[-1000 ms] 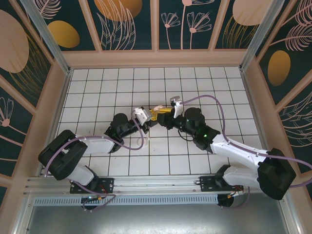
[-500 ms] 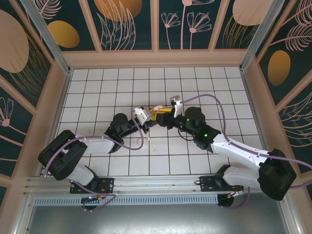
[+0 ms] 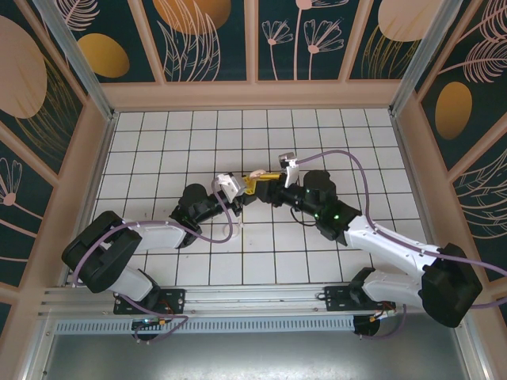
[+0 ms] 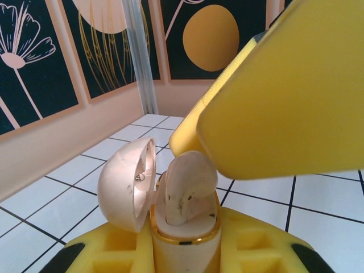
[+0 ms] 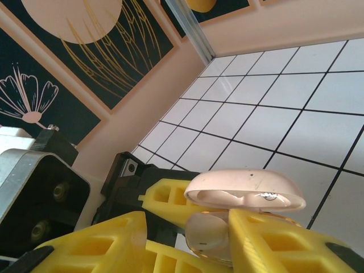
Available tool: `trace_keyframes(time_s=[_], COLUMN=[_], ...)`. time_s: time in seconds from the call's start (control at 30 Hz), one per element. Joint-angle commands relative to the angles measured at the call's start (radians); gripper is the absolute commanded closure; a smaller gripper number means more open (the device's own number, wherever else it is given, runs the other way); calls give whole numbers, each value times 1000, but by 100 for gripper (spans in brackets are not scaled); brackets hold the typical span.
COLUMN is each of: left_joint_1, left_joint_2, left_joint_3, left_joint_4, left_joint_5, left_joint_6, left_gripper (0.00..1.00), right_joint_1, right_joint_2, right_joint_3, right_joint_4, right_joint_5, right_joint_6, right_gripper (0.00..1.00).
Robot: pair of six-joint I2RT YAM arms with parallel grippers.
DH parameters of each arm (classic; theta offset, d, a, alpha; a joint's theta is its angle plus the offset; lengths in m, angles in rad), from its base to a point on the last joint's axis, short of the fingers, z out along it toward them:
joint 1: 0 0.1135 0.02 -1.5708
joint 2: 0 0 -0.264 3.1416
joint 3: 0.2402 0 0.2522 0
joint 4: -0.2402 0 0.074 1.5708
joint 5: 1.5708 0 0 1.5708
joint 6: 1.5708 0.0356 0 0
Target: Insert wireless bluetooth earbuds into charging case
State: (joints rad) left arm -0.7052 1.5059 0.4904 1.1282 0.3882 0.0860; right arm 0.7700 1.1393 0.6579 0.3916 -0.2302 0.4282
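White tiled table [image 3: 158, 142], floral walls [image 3: 206, 39]. The earbud [image 4: 187, 182] stands proud in the case [image 4: 185, 236], mid-table, lid [image 4: 125, 182] open. My left gripper [image 4: 185, 253] is clamped on the case. My right gripper [image 5: 193, 239] is part open round the earbud, and I can't tell if it grips. Risk: a tilted push jams it or flips it out.

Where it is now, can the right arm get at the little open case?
Probably yes. The left jaws hold the charging case with its lid open, and the right jaws are right beside it, nothing between. An earbud stands in its opening.
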Motion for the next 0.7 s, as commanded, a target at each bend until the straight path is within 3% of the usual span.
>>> trace_keyframes(time_s=[0.0, 0.67], left_joint_1=[-17, -17], left_joint_2=[-26, -32], left_joint_3=[30, 33], left_joint_4=[89, 77], left_joint_5=[94, 91], left_joint_6=[-6, 4], left_gripper=[90, 90], right_joint_1=[-18, -28], right_joint_2=[-12, 45], right_joint_3=[38, 58], right_joint_4=[19, -50], right_joint_5=[0, -61], right_joint_6=[14, -18], right_gripper=[62, 77])
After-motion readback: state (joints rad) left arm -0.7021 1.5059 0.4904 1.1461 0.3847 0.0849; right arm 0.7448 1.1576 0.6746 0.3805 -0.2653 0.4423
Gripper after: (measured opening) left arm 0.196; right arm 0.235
